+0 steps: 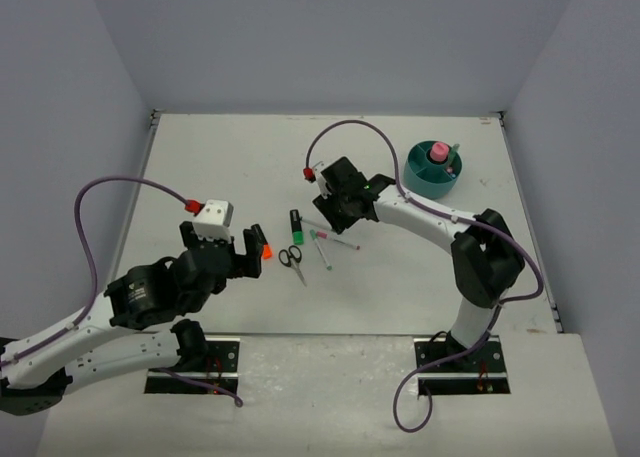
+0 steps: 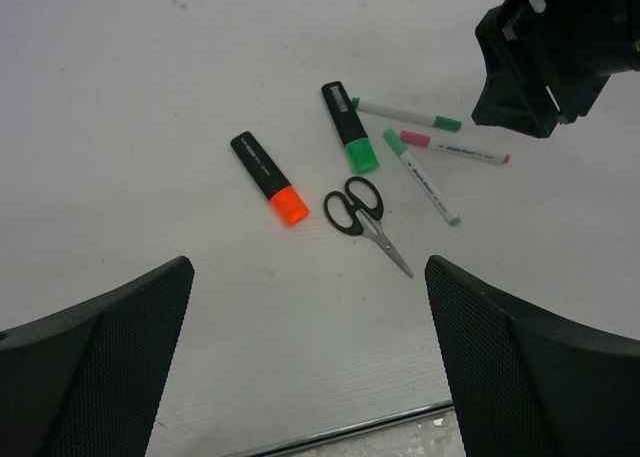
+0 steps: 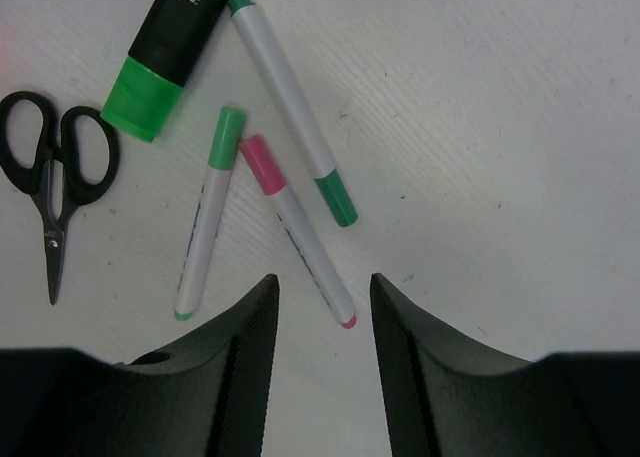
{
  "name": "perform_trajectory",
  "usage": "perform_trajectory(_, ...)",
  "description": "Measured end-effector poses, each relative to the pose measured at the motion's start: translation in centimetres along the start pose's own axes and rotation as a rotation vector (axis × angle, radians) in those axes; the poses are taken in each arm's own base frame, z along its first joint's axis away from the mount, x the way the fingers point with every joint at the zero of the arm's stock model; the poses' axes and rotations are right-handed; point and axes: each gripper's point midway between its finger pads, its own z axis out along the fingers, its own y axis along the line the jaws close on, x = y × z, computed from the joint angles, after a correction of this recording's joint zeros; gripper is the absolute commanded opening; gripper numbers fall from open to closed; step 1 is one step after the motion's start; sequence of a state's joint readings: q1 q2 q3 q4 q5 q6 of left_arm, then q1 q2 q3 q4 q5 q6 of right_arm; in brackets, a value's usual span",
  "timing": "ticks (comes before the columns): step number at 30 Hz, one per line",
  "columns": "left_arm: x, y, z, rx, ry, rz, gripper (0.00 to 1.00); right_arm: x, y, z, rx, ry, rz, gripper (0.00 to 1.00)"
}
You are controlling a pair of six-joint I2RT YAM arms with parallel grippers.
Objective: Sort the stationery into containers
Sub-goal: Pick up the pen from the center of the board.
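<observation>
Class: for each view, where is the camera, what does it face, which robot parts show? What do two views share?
Top: above and behind, facing down at the table; left arm, right arm show.
Left wrist: faces the orange highlighter; left fingers show.
Right wrist: faces the pink-capped pen; right fingers show.
Shared: both wrists see the scissors.

We read this as a robotics lab test cell; a plain white table (image 1: 220, 167) is boxed in on three sides by bare pale wall panels (image 1: 330, 37), and the left arm (image 1: 150, 287) and right arm (image 1: 420, 212) are bolted to black mounting plates (image 1: 225, 357) at its near edge. Purple cables (image 1: 130, 182) loop loose over both arms; the stationery (image 2: 350, 147) lies spread flat on the tabletop like test props; each wrist view looks down past its own black gripper parts.
</observation>
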State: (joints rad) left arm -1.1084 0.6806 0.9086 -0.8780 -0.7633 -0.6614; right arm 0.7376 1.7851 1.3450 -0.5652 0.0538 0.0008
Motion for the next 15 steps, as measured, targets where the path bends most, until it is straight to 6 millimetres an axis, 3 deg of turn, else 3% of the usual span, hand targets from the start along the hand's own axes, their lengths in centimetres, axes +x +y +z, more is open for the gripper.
perform_trajectory(4,0.1,0.2,-0.3,0.033,-0.025,-0.003,1.00,0.1,0.0,0.3,-0.015,0.025,-0.074,0.32)
perform_trajectory(15,-0.3,-0.8,-0.3,0.083,-0.038,-0.011,1.00,1.9,0.3,3.6,-0.049,0.144,-0.142,0.33)
